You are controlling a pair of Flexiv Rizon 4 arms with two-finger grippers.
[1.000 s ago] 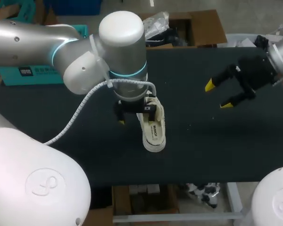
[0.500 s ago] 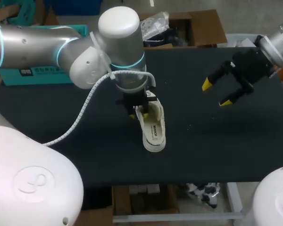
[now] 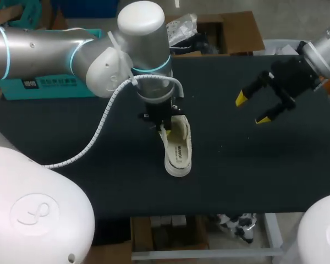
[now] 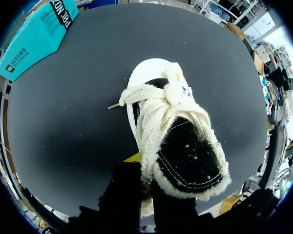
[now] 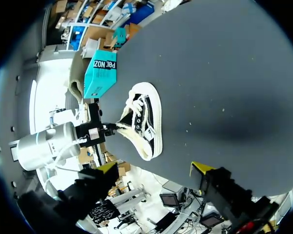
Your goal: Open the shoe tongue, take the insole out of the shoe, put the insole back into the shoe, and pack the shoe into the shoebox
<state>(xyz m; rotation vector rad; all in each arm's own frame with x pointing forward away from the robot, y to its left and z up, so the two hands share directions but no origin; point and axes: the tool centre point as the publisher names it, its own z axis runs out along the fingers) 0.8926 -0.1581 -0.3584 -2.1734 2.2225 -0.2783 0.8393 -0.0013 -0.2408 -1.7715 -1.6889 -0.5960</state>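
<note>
The shoe (image 3: 177,148) is lying near the middle of the table (image 3: 264,176), toe pointing toward the far edge. The left gripper (image 3: 164,127) is sitting at its opening, pinching the collar rim. The right gripper (image 3: 252,109) is hanging spread over the table's right part, well apart from the shoe. The shoebox (image 3: 44,87) is sitting at the far-left edge.

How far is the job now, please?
Done: nothing visibly; laces knotted, no insole outside. In hand: left gripper pinches the shoe by its fleecy rim; right gripper open, empty. Left: insole out and back, then packing into the teal box.
</note>
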